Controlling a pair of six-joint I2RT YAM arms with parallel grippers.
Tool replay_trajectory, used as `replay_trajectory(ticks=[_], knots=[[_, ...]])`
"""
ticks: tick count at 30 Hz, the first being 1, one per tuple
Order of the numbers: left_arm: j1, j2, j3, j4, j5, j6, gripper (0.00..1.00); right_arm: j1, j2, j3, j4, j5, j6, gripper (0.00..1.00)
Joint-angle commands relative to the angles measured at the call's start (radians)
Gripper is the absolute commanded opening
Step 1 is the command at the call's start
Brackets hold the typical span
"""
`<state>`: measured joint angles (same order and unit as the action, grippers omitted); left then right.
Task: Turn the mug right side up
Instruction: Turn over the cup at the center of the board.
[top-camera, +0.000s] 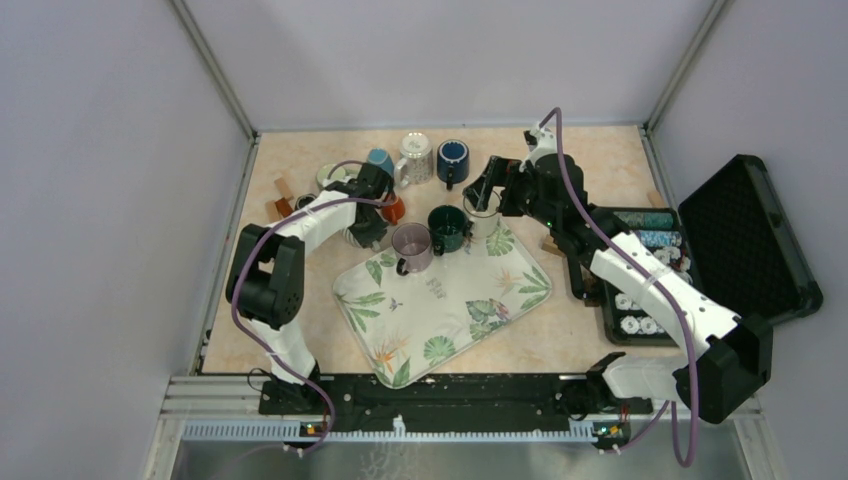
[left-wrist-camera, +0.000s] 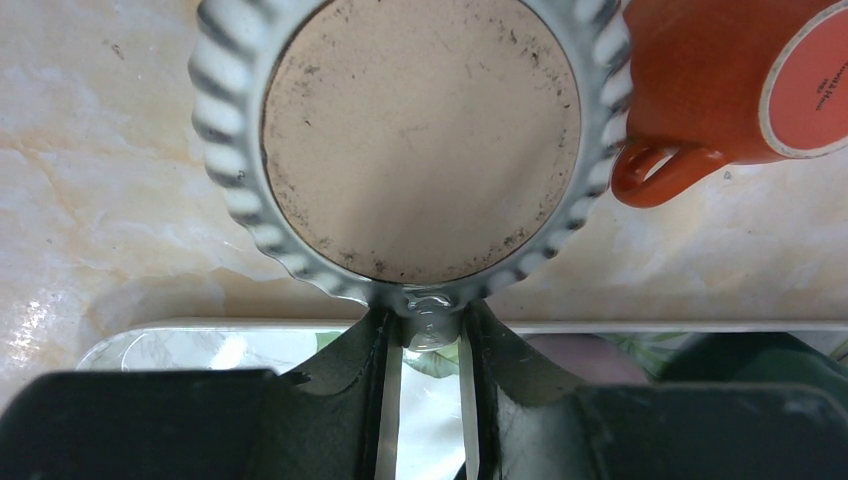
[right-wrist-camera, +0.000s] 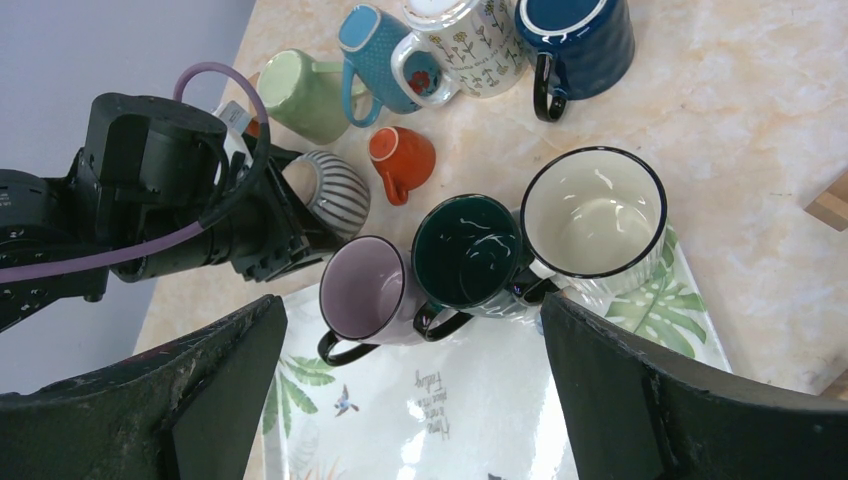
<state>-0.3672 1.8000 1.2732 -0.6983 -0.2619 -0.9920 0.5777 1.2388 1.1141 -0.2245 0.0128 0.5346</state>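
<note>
Left wrist view: left gripper (left-wrist-camera: 428, 340) pinching the handle of the striped mug (left-wrist-camera: 420, 130), which sits base-up just off the tray (left-wrist-camera: 190, 345).
I'd grip firmly, lift clear of the tray, then roll slowly so it misses the orange mug (left-wrist-camera: 700, 90).

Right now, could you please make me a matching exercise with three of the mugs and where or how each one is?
Things:
1. purple mug
2. orange mug
3. striped mug

States:
a. standing upside down on the table
b. its handle is inside the left tool
c. standing upright on the tray

Pairs: 1-c, 2-a, 3-b
</note>
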Motion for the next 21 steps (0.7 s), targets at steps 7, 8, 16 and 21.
replay_trajectory(ticks=[7,8,16,21], knots=[[0.006,-0.059,-0.009,0.046,0.005,0.061,0.00,-0.005,0.001,-0.004,0.037,-0.008,0.009,0.99],[0.007,-0.067,-0.014,0.054,0.009,0.070,0.00,-0.005,0.002,-0.004,0.037,-0.008,0.011,0.99],[0.005,-0.151,-0.050,0.085,0.005,0.132,0.00,-0.006,0.010,0.002,0.039,-0.009,0.017,0.99],[0.007,-0.197,-0.062,0.098,0.006,0.167,0.00,-0.006,0.019,0.006,0.039,-0.008,0.023,0.99]])
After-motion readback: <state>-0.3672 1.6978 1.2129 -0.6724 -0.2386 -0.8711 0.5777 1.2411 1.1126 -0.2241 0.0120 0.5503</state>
